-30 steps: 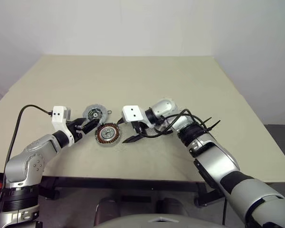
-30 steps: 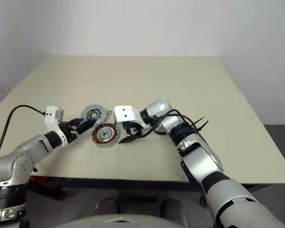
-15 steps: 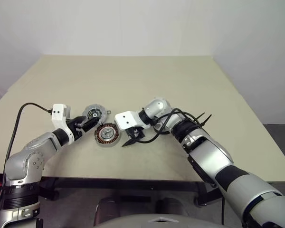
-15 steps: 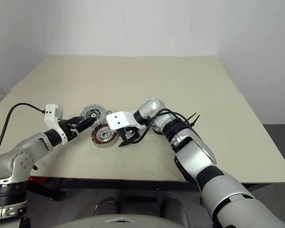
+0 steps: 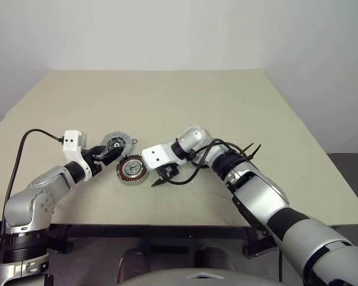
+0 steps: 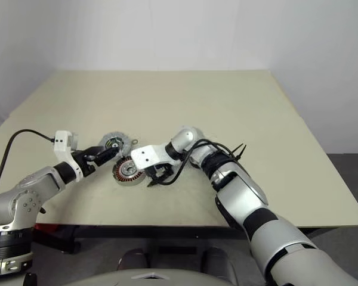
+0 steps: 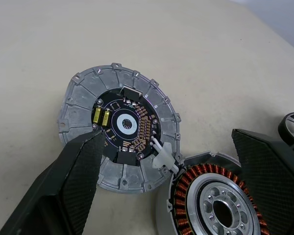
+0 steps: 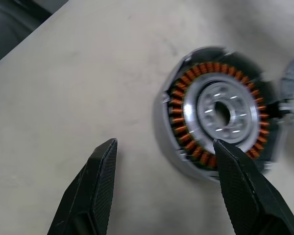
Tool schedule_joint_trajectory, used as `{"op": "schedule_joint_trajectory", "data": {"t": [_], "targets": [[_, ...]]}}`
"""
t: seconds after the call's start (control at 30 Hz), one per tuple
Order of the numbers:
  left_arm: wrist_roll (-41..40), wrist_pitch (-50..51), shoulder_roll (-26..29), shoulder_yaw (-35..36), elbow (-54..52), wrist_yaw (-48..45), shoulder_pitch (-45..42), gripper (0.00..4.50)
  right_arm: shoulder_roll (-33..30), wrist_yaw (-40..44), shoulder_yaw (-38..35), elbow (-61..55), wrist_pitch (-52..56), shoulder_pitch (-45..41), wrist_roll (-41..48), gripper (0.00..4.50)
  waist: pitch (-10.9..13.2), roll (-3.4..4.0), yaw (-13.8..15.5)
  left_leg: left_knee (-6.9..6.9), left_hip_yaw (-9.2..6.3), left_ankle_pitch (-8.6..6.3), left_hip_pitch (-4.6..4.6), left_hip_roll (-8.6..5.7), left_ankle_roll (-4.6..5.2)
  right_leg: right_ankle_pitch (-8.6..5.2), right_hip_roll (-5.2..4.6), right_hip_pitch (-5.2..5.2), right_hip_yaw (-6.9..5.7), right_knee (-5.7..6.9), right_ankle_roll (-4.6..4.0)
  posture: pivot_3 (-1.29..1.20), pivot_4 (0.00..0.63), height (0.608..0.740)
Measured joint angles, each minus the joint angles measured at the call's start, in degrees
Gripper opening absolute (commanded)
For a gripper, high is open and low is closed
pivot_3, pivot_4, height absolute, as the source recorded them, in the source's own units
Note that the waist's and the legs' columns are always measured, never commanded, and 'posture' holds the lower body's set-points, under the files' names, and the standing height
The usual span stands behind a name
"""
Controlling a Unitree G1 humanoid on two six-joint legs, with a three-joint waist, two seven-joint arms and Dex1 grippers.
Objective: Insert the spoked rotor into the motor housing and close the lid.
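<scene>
- The beige rectangular table (image 5: 185, 101) carries two round parts near its front edge, toward the front-left corner.
- The motor housing (image 5: 132, 170), a shallow round metal cup with a ring of copper-brown windings around a pale silver centre with small holes, lies flat and open side up on the table.
- The lid (image 5: 117, 143), a round silver-grey ribbed metal cap, lies with its dark inside facing up just behind the housing on the side toward the table's left edge. In the left wrist view its rim touches the housing's rim; a small dark circuit board with two yellow components (image 7: 102, 116) and a white centre ring shows inside it.
- A small wire loop (image 5: 135, 140) lies on the table at the lid's edge.
- No brand name, label or readable writing can be made out on either part.
- Left gripper (image 5: 107, 157): jaws spread wide, holding nothing, one black finger (image 7: 76, 172) over the lid's rim, the other beside the housing.
- Right gripper (image 5: 161, 177): jaws apart and empty, angled down at the table just beside the housing, on the side toward the table's right edge; in the right wrist view one finger (image 8: 242, 188) overlaps the housing's rim, contact unclear.
</scene>
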Motion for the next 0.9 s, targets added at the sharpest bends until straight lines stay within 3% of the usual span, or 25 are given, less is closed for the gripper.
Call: {"op": "schedule_joint_trajectory", "data": {"t": [0.6,0.83,0.9], "targets": [[0.5,0.0,-0.1,0.0,0.3,0.4,-0.1,4.37,3.4,-0.3,2.9,0.6,-7.7,-5.9,-5.2,3.47,0.0,0.01,0.0,0.00,0.00,0.00,0.00,0.01,0.00,-0.03,0.00,-0.02,0.00,0.04,-0.04,0.00,0.000,0.740],[0.5,0.0,-0.1,0.0,0.2,0.9,0.1,4.37,1.7,-1.9,3.4,4.7,-11.4,-6.2,-7.8,3.47,0.0,0.02,-0.1,0.00,0.00,0.00,0.00,0.01,0.00,-0.03,0.00,-0.03,0.00,0.05,-0.05,0.00,0.000,0.740],[0.5,0.0,-0.1,0.0,0.2,1.0,0.2,4.37,1.5,-3.2,3.4,6.2,-12.0,-6.6,-8.9,3.13,0.0,0.02,-0.1,0.00,0.00,0.00,-0.01,0.01,0.00,-0.03,0.01,-0.06,0.00,0.07,-0.05,0.00,0.000,0.740]]}}
